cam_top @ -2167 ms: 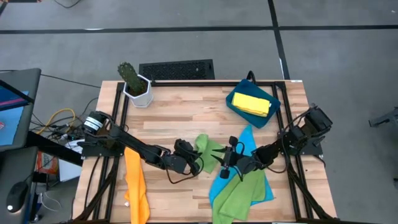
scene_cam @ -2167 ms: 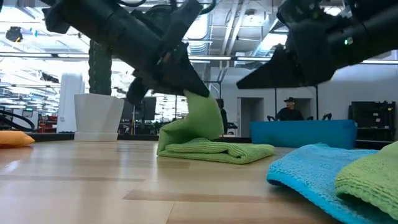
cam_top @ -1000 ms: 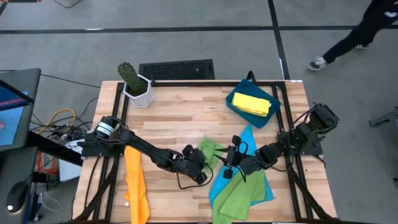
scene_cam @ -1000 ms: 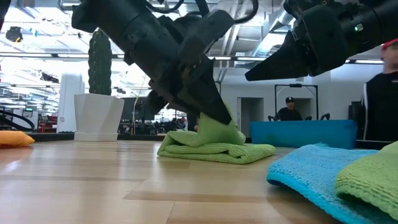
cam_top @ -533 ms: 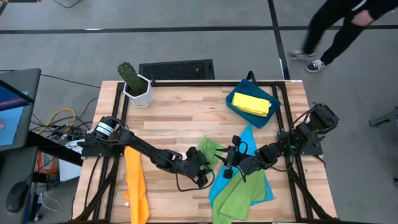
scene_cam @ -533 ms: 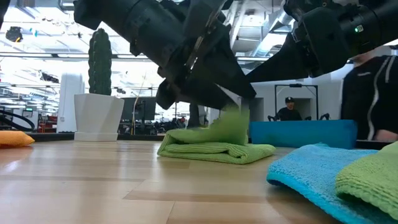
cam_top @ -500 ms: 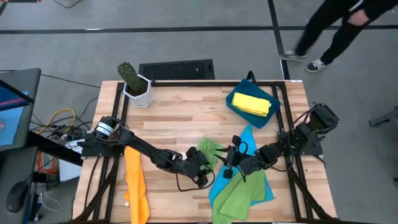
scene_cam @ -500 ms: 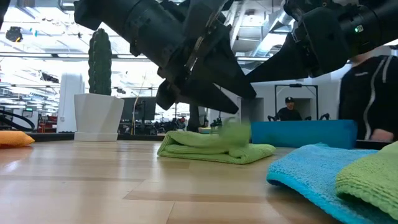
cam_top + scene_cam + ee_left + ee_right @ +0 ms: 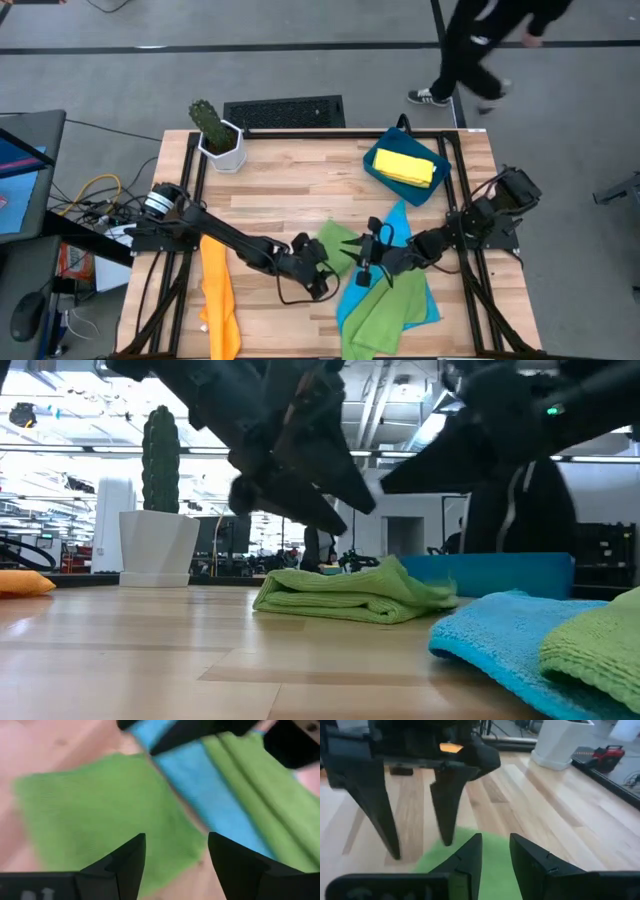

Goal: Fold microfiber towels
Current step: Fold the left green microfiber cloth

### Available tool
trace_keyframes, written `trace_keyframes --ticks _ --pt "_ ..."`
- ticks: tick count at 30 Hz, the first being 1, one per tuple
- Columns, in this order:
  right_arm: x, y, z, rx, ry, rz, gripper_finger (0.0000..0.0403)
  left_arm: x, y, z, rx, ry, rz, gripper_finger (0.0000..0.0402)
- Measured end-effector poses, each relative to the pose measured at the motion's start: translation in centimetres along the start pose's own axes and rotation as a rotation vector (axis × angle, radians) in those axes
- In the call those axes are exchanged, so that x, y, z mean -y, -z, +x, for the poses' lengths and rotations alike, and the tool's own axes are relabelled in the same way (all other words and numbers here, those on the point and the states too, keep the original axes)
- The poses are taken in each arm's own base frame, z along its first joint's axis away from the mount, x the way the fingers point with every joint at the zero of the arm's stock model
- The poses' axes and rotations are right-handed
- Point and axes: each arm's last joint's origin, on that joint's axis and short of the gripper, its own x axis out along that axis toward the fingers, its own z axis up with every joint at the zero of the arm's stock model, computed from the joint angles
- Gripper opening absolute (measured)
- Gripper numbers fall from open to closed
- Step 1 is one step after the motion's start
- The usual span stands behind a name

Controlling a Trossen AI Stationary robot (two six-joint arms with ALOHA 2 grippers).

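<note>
1. I work in a large open lab or industrial hall: grey concrete floor (image 9: 330, 70) marked with dark lines.
2. My butcher-block table (image 9: 300, 190) sits in a black metal frame (image 9: 190, 180), cables (image 9: 95, 190) trailing beside it.
3. Beyond it: exposed ceiling ducts (image 9: 385, 400), strip lights, equipment racks (image 9: 600, 550).
4. A person (image 9: 480, 50) walks past.

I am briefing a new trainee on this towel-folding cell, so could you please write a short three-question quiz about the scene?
1. True or false: the left claw grips the folded green towel.
2. What lies in the dark-blue tray? A) yellow towel B) orange towel C) nothing
3. Which towel hangs over the table's front edge, by the left arm?

Key: 1 false, it is open above it. 2 A, the yellow towel. 3 The orange towel.
</note>
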Motion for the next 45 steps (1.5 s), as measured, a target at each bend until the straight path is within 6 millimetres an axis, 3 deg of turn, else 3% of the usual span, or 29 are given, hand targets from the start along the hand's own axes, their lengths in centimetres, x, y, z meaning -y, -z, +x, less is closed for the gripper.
trace_keyframes --ticks 4,8,16,21,26,35,45 --pt "0.4 1.1 1.5 -0.049 -0.019 0.0 0.0124 -0.1 0.2 -0.4 0.04 -0.092 0.023 0.0208" --pt "0.0 2.4 1.6 -0.107 -0.02 0.013 0.0124 -0.5 0.8 -0.2 0.001 -0.134 0.047 0.0207" --pt "-1.2 2.0 0.6 -0.08 -0.036 -0.009 0.0124 -1.3 1.6 0.0 0.028 -0.28 0.088 0.0207" --pt "-1.1 2.1 0.6 -0.084 -0.031 0.004 0.0124 -3.2 3.0 1.5 -0.016 -0.326 0.1 0.0207" --pt "-0.8 2.2 0.9 -0.094 -0.017 0.002 0.0124 -4.8 3.8 1.8 -0.041 -0.379 0.033 0.0207" --pt "1.8 4.5 5.2 -0.045 0.093 -0.057 0.0124 -5.1 4.1 1.4 -0.069 -0.42 0.032 0.0207" --pt "6.3 8.0 10.2 -0.02 0.079 0.125 0.0124 -4.7 3.3 0.6 -0.067 -0.393 0.015 0.0207"
